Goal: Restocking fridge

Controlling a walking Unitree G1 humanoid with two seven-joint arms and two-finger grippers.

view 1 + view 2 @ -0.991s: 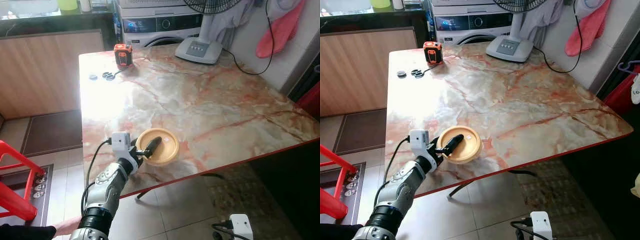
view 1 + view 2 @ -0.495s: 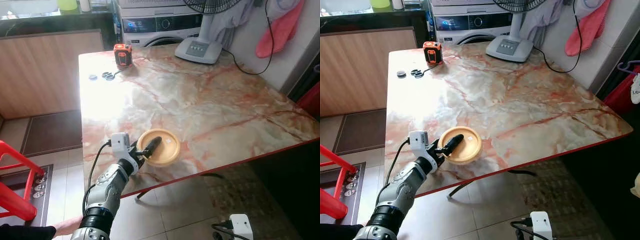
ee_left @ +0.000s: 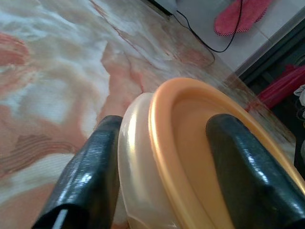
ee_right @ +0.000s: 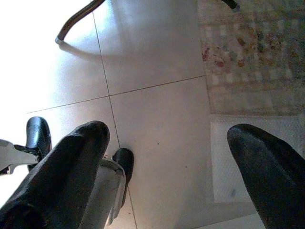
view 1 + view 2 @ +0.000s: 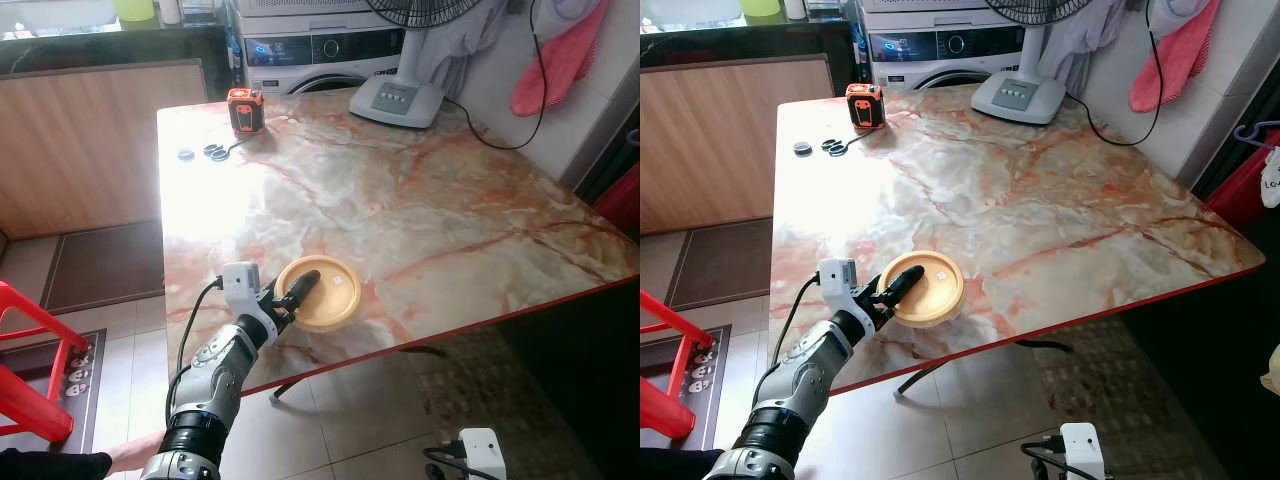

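here, label by label:
table: a marble-patterned table [image 5: 420, 200] with pink and cream veins and a red edge, seen from above.
tub: a round pale tub with an orange lid [image 5: 325, 292] sits near the table's 6 o'clock edge, toward the robot's left. it is upright, lid facing up; being round, it has no long axis.
left gripper: the left gripper [image 5: 291, 296] is clamped on the tub's rim at its 9 o'clock side. one black finger [image 3: 238, 162] lies on top of the lid, the other [image 3: 90, 176] presses the pale outer wall.
right gripper: the right gripper [image 4: 167, 176] hangs spread apart over the tiled floor [image 4: 157, 62], holding nothing.
far things: an orange and black tape measure [image 5: 246, 108] at the table's 11 o'clock corner; a fan base [image 5: 398, 100] at 12 o'clock.
floor side: a red stool [image 5: 30, 350] at 8 o'clock.
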